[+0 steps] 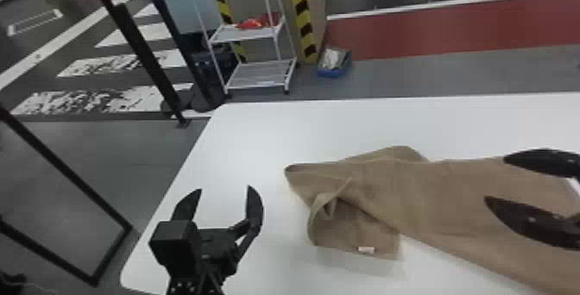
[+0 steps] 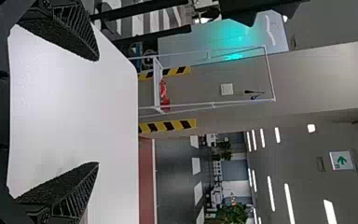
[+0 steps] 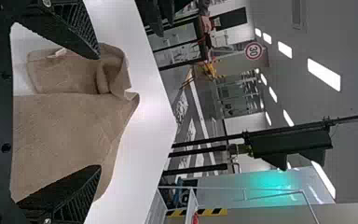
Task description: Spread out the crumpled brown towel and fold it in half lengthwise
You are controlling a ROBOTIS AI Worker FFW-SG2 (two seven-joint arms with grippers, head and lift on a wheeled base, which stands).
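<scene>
The brown towel [image 1: 431, 195] lies on the white table, stretching to the right edge in the head view, its left end folded over and rumpled with a small white tag. My left gripper [image 1: 228, 190] stands open over the table, left of the towel; in the left wrist view the left gripper [image 2: 98, 112] has nothing between its fingers. My right gripper [image 1: 496, 182] is open above the towel's right part. In the right wrist view the right gripper [image 3: 99, 112] has its fingers spread, with the towel [image 3: 65, 130] beyond them.
The white table [image 1: 259, 130] has its left edge near my left arm. Behind it on the floor stand a white wire shelf [image 1: 259, 74], a blue bin [image 1: 334, 62] and black posts. Bare tabletop lies between the left gripper and the towel.
</scene>
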